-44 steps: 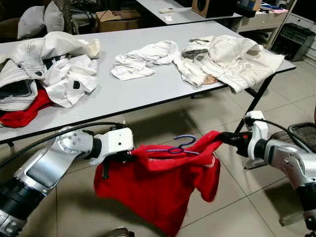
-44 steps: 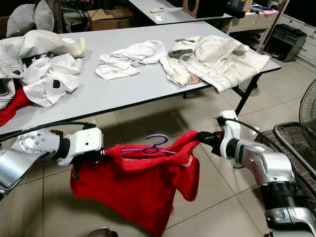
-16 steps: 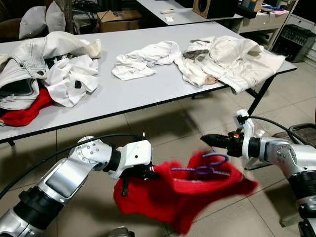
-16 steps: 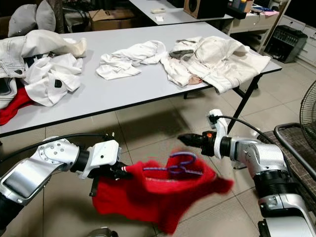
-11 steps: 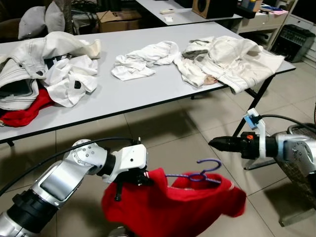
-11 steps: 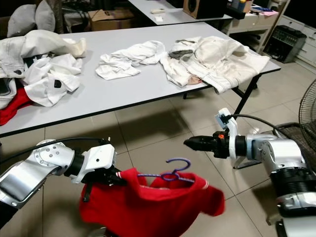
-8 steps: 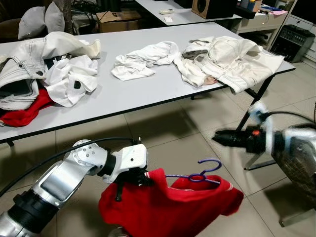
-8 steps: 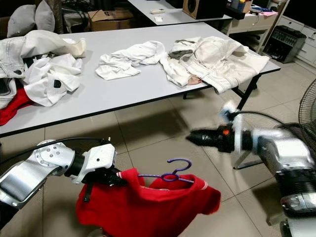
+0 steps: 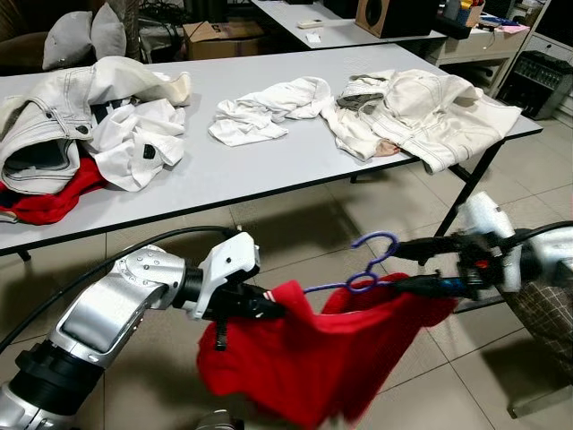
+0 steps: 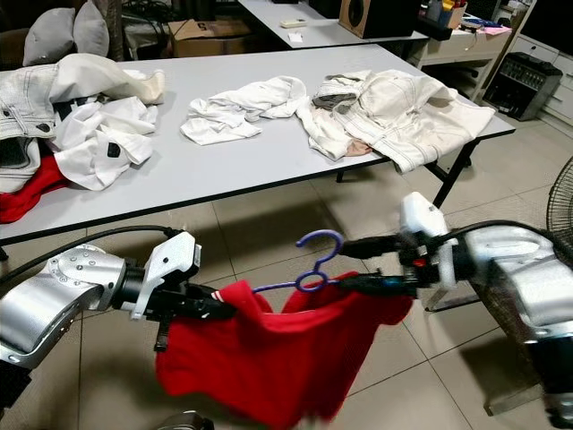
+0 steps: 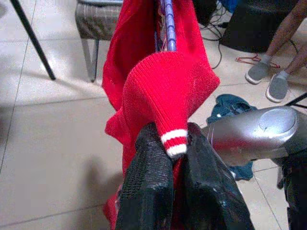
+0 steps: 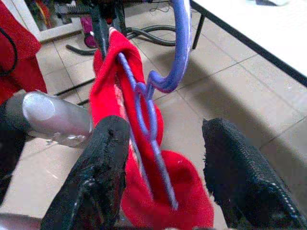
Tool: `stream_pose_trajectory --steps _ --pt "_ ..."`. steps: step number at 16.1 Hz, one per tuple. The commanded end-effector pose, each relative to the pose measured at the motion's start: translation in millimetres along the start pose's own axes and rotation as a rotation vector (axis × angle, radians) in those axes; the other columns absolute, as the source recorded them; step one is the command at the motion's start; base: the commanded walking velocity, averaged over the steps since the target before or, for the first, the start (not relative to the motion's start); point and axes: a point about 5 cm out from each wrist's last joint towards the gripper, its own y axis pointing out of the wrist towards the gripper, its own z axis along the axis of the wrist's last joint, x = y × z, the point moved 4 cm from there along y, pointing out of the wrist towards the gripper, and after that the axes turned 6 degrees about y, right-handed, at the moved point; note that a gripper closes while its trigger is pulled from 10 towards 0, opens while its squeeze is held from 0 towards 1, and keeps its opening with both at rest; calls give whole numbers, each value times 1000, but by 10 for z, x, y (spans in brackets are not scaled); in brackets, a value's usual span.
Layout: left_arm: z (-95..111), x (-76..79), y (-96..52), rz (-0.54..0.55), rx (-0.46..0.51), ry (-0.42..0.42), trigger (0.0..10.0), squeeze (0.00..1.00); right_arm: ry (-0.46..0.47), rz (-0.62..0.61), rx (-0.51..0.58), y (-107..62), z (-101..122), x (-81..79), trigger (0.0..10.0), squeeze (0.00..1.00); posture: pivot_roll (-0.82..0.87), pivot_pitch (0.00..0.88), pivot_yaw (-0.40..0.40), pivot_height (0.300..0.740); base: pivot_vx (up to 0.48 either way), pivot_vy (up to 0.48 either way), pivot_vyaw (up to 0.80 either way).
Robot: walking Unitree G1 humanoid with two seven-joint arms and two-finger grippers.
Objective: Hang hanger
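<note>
Lower centre: left claw (image 9: 269,312) clamped on red sweater (image 9: 331,354) cuff; purple hanger (image 9: 367,269) sits in the sweater, hook up. Right claw (image 12: 163,167), lower right, fingers spread either side of hanger. Upper frame: bench (image 9: 269,170) w/ white clothes (image 9: 260,112).

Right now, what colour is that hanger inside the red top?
The hanger is purple-blue; the right wrist view shows it best, between the open right claw's fingers.

Grey table (image 9: 269,170) over tiled floor (image 9: 295,233), strewn with white clothes (image 9: 260,107) and a red garment (image 9: 45,199).
</note>
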Motion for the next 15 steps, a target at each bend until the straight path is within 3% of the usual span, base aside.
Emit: stream_pose_trajectory --steps 1,4,5,7,8,15 --pt "233 -21 -21 6 40 91 0 0 -58 -38 -16 45 66 80 10000 0 9 0 -39 740 0 0 0" --pt "352 -31 -27 13 50 135 0 0 -48 9 -31 97 32 70 10000 0 17 0 -48 740 0 0 0" --pt "389 -38 -35 19 51 148 0 0 -42 47 -38 114 15 42 6706 0 17 0 -48 740 0 0 0" --pt "445 -47 -31 24 54 176 0 0 -31 89 -39 151 6 33 1373 0 17 0 -48 740 0 0 0" --pt "461 -42 -27 21 50 190 0 0 -29 90 -38 167 11 52 0 0 17 0 -48 740 0 0 0" --pt "437 -59 -35 28 28 195 0 0 -12 133 -24 175 53 34 0 0 18 0 -54 740 0 0 0"
